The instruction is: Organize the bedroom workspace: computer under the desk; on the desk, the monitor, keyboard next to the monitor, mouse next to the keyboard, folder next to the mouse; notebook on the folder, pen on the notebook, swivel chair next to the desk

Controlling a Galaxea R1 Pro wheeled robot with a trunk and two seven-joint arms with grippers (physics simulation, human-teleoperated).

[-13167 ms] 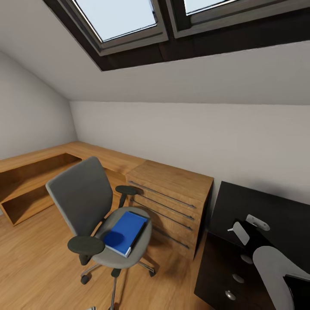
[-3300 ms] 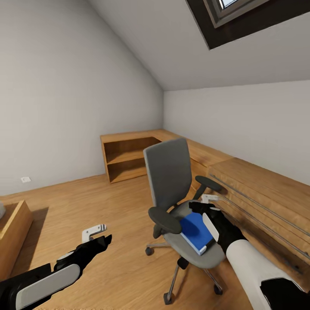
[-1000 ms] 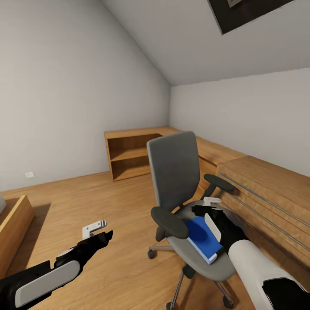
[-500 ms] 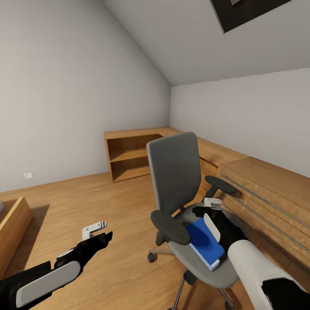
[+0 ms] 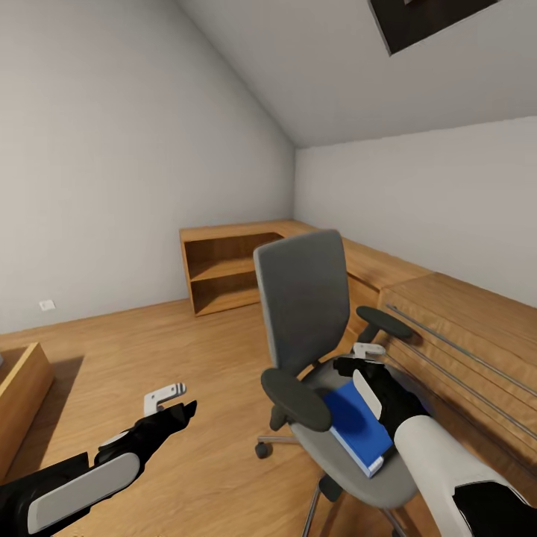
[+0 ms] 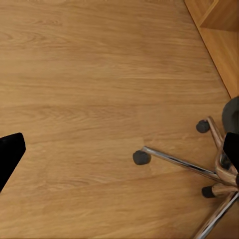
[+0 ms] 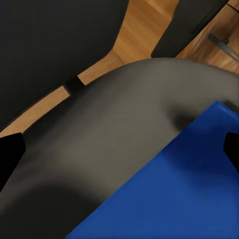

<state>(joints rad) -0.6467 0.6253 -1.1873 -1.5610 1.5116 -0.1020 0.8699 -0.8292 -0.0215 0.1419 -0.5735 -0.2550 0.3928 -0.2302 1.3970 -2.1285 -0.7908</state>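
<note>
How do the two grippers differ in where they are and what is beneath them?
The right gripper hovers over the swivel chair seat and the blue folder; the left gripper hangs off to the chair's side, over bare floor. In the wrist views, both grippers' fingers stand apart, holding nothing.

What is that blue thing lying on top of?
The blue folder lies flat on the grey seat of the swivel chair. The right gripper hovers over it, open, covering part of its far edge. What is inside the folder cannot be seen.
</note>
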